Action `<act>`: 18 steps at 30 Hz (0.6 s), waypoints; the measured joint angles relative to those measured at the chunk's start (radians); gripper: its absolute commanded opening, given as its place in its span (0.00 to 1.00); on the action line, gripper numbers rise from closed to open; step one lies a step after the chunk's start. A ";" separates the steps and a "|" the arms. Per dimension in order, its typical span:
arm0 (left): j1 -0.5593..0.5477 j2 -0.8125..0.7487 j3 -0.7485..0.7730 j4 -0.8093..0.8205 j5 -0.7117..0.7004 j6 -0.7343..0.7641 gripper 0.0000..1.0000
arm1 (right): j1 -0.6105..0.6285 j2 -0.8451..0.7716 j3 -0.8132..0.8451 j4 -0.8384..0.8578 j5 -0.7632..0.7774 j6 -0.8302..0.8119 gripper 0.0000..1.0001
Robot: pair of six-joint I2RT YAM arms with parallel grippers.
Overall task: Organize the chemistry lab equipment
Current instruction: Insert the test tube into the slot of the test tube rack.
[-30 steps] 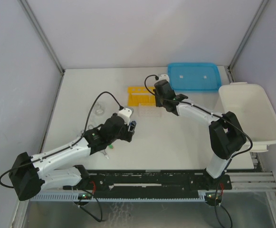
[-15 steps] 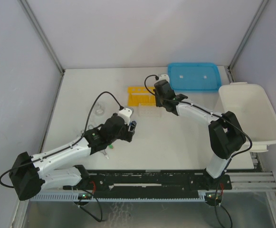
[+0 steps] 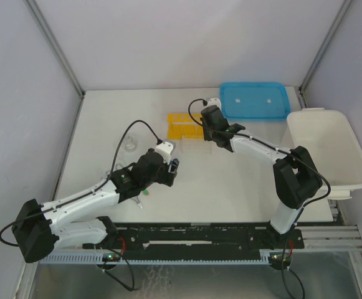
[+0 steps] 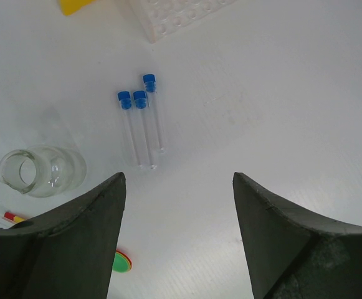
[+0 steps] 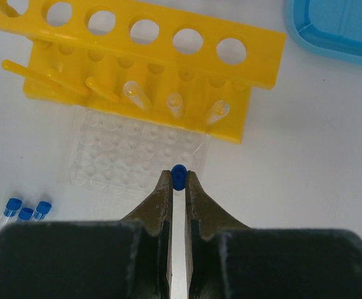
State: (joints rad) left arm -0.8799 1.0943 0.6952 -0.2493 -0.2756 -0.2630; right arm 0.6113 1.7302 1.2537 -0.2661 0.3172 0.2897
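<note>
Overhead now: my left hand (image 3: 173, 167) hangs low over the counter (image 3: 230, 180); my right hand (image 3: 213, 138) sits beside the yellow rack (image 3: 184, 125).
Left wrist: fingers spread apart, empty; three blue-capped tubes (image 4: 141, 124) lie together ahead, glass flask (image 4: 40, 171) left.
Right wrist: fingers clamped on one blue-capped tube (image 5: 179, 177), above the clear well plate (image 5: 137, 152).
</note>
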 measured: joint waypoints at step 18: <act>0.001 0.008 0.000 0.001 0.017 0.000 0.75 | 0.001 0.000 0.000 -0.006 0.020 0.005 0.00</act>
State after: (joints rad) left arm -0.8791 1.1019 0.6952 -0.2485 -0.2584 -0.2630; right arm 0.6121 1.7302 1.2537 -0.2718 0.3374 0.2947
